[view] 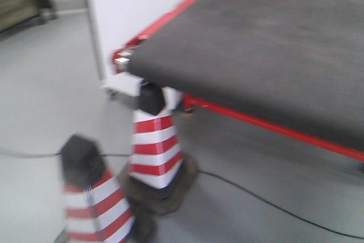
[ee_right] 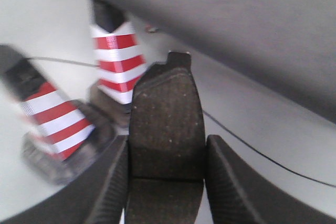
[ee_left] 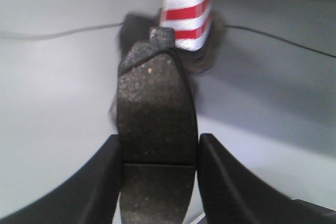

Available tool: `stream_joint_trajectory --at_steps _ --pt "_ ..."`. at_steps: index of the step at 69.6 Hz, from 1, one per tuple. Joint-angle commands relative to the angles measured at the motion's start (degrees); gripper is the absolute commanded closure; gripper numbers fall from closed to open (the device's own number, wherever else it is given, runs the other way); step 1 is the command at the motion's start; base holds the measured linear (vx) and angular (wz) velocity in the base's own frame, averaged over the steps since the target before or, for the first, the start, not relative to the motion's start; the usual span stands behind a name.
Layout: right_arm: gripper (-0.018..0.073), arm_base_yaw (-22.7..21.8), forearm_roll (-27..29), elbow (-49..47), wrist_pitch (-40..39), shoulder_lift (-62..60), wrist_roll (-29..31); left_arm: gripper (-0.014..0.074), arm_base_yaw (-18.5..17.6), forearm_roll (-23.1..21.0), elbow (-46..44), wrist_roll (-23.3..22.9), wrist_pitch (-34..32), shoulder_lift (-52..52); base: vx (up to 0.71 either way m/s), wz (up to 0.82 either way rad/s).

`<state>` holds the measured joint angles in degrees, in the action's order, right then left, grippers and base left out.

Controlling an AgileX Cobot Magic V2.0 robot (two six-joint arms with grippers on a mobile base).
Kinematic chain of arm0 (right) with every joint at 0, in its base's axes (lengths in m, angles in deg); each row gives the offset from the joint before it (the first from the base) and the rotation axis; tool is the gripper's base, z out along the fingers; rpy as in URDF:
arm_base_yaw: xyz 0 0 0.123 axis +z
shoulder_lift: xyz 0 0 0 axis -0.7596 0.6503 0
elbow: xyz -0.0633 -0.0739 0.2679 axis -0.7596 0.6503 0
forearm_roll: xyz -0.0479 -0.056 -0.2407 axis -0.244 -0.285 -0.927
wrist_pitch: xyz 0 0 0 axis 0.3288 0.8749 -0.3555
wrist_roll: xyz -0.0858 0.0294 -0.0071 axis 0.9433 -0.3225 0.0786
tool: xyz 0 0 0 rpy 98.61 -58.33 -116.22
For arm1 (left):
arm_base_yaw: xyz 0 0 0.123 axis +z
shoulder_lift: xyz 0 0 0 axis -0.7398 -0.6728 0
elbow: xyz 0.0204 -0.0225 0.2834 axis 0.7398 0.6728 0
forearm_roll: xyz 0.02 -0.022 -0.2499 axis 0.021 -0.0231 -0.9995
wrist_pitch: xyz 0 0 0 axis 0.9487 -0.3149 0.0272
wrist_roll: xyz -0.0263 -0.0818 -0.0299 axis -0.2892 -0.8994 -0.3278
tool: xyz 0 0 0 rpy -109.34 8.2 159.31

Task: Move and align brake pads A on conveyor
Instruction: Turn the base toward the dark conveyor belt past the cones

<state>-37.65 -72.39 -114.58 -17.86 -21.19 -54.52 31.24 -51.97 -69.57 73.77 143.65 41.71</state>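
Two pads in hand: the left brake pad (ee_left: pixel 156 103) and the right brake pad (ee_right: pixel 167 103), one to each arm, both off the belt and out over the grey floor (view: pixel 45 101).
Left end effector (ee_left: pixel 158 148): closed on its pad, with the black fingers pressing the two long edges at the centre groove.
Right end effector (ee_right: pixel 167 148): clamped across its pad in the same way, at the groove.
Long axis: each pad juts straight out ahead of its fingers, with the friction face toward the wrist camera and the notched end leading.
Conveyor (view: pixel 267 44): a dark belt with a red edge stripe, ahead and to the right in the front view. No pad shows on the stretch in sight.
Deciding relation: in the right wrist view the belt fills the upper right, beyond the pad's tip and off to its right. The left wrist view shows no belt at all, only floor and a traffic cone (ee_left: pixel 186 9) ahead.
Nearer arm: the right, as I judge it.
In the way: the near cone (view: pixel 91 197), the far cone (view: pixel 153 146) standing at the belt's corner, and a cable (view: pixel 273 206) trailing on the floor.
Next move calls for: carrying forward and rightward past the red edge, then turning each pad so that the long axes line up.
Cannot tell: how high the pads ride against the belt surface, because the frames are blurred.
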Motion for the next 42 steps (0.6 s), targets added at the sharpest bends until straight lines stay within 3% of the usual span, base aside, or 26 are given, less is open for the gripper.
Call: stream_joint_trajectory --at_steps 1,25,42 --pt "0.0567 0.02 -0.46 -1.51 -4.59 -0.01 0.34 0.0603 -0.33 0.4 -1.19 -0.43 -1.8 0.17 0.29 -0.83" --pt "0.0567 0.02 -0.46 -1.51 -4.65 -0.01 0.34 0.0603 -0.33 0.4 -1.19 -0.43 -1.8 0.17 0.29 -0.78" --pt "0.0567 0.02 -0.46 -1.51 -4.26 -0.01 0.34 0.0603 -0.33 0.4 -1.19 -0.43 -1.82 0.17 0.3 -0.57"
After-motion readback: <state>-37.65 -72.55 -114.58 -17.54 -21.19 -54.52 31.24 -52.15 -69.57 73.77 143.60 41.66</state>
